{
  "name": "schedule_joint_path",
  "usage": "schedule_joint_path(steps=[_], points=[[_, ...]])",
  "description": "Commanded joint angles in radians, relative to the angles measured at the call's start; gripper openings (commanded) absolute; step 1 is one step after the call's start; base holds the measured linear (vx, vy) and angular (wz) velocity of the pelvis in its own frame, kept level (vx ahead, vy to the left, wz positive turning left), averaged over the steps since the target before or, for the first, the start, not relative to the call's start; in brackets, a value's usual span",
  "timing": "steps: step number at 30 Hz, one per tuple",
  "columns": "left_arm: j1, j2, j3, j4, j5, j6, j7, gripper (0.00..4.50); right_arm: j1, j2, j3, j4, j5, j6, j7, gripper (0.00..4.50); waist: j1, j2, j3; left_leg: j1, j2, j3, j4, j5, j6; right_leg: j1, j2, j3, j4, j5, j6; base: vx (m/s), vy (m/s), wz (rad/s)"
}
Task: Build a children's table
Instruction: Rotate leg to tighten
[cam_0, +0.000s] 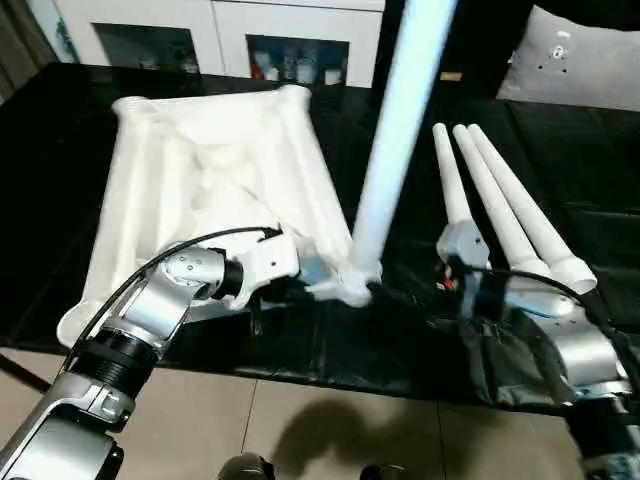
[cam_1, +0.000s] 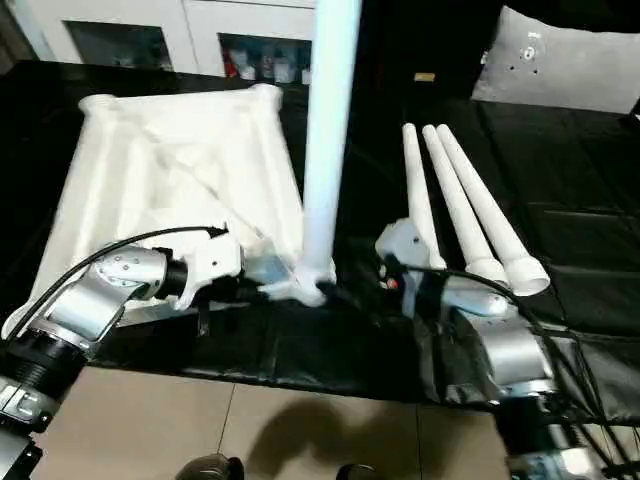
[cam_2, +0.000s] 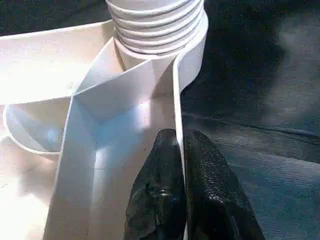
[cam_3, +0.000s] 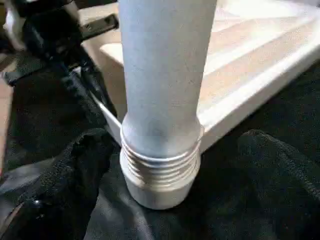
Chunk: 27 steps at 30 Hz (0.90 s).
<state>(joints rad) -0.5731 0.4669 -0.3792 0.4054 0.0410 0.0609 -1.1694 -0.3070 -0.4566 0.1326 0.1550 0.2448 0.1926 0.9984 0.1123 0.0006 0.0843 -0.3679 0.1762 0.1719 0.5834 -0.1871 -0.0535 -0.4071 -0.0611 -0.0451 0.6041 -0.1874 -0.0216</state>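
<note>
The children's table top (cam_0: 200, 170) lies upside down on the black-covered bench, ribbed side up. One white leg (cam_0: 395, 130) stands upright in its near right corner socket (cam_3: 160, 187), with threads showing above the socket. My left gripper (cam_2: 181, 137) is shut on the top's thin rim (cam_2: 176, 100) just beside that socket. My right gripper (cam_3: 175, 136) is open, one black finger (cam_3: 55, 190) on each side of the leg's base and apart from it. Three more legs (cam_0: 500, 200) lie side by side to the right.
A white cabinet with glass doors (cam_0: 290, 40) stands behind the bench, and a grey panel (cam_0: 580, 60) is at the back right. The bench's front edge (cam_0: 300, 375) runs just below my forearms, with tiled floor beneath.
</note>
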Motion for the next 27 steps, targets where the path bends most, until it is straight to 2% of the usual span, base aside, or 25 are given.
schedule_joint_path(steps=[1, 4, 6, 8, 11, 14, 15, 20, 27], points=[[-0.017, -0.006, -0.048, -0.006, 0.003, -0.042, -0.052, 0.0, 0.006, -0.018, 0.021, -0.039, 0.008, 0.01, 0.037, 4.46, -0.001, 0.0, -0.082, 0.013, 0.055, -0.01, -0.058, -0.122, 0.066, 0.062, -0.084, 0.047, -0.05, -0.051, -0.263, 0.0, 0.0, 0.0], [-0.026, -0.01, -0.055, -0.005, -0.003, -0.064, -0.087, 0.0, 0.006, -0.023, 0.041, -0.029, 0.0, 0.008, 0.07, 4.46, 0.002, -0.003, -0.078, 0.013, 0.055, -0.011, -0.059, -0.158, 0.047, 0.059, -0.087, 0.048, -0.058, -0.136, -0.241, 0.0, 0.0, 0.0], [-0.032, -0.012, -0.055, -0.003, -0.002, -0.07, -0.096, 0.0, 0.001, -0.02, 0.044, -0.016, 0.005, 0.018, 0.076, 4.18, 0.002, -0.001, -0.076, 0.013, 0.056, -0.012, -0.061, -0.163, 0.038, 0.056, -0.085, 0.048, -0.06, -0.165, -0.233, 0.0, 0.0, 0.0], [-0.036, -0.013, -0.055, 0.003, 0.002, -0.074, -0.099, 0.0, -0.003, -0.021, 0.046, -0.012, 0.012, 0.033, 0.084, 4.1, 0.001, -0.002, -0.075, 0.012, 0.054, -0.012, -0.061, -0.167, 0.035, 0.056, -0.084, 0.048, -0.061, -0.175, -0.228, 0.0, 0.0, 0.0], [-0.043, -0.014, -0.058, 0.021, 0.008, -0.087, -0.1, 0.0, -0.007, -0.029, 0.053, -0.007, 0.02, 0.06, 0.103, 3.7, 0.0, -0.003, -0.078, 0.009, 0.053, -0.013, -0.059, -0.148, 0.04, 0.058, -0.083, 0.047, -0.057, -0.153, -0.226, 0.0, 0.0, 0.0], [-0.044, -0.013, -0.059, 0.026, 0.008, -0.091, -0.101, 0.0, -0.006, -0.037, 0.059, -0.001, 0.013, 0.064, 0.106, 3.59, 0.001, -0.003, -0.081, 0.009, 0.052, -0.012, -0.055, -0.12, 0.05, 0.059, -0.083, 0.046, -0.051, -0.098, -0.238, 0.0, 0.0, 0.0], [-0.045, -0.013, -0.058, 0.028, 0.007, -0.092, -0.103, 0.0, -0.008, -0.042, 0.063, 0.009, 0.0, 0.062, 0.105, 3.35, -0.001, -0.005, -0.08, 0.008, 0.052, -0.011, -0.055, -0.116, 0.054, 0.058, -0.082, 0.046, -0.051, -0.089, -0.242, 0.0, 0.0, 0.0], [-0.045, -0.011, -0.056, 0.038, 0.011, -0.098, -0.103, 0.0, -0.014, -0.039, 0.063, 0.028, -0.011, 0.074, 0.105, 2.92, 0.0, -0.004, -0.079, 0.008, 0.052, -0.011, -0.054, -0.123, 0.055, 0.059, -0.083, 0.045, -0.052, -0.111, -0.244, 0.0, 0.0, 0.0], [-0.039, -0.011, -0.045, 0.04, 0.0, -0.078, -0.098, 0.0, -0.013, -0.013, 0.058, 0.027, 0.022, 0.106, 0.105, 2.75, 0.0, -0.005, -0.079, 0.009, 0.053, -0.011, -0.054, -0.124, 0.055, 0.058, -0.083, 0.045, -0.052, -0.114, -0.243, 0.0, 0.0, 0.0]])
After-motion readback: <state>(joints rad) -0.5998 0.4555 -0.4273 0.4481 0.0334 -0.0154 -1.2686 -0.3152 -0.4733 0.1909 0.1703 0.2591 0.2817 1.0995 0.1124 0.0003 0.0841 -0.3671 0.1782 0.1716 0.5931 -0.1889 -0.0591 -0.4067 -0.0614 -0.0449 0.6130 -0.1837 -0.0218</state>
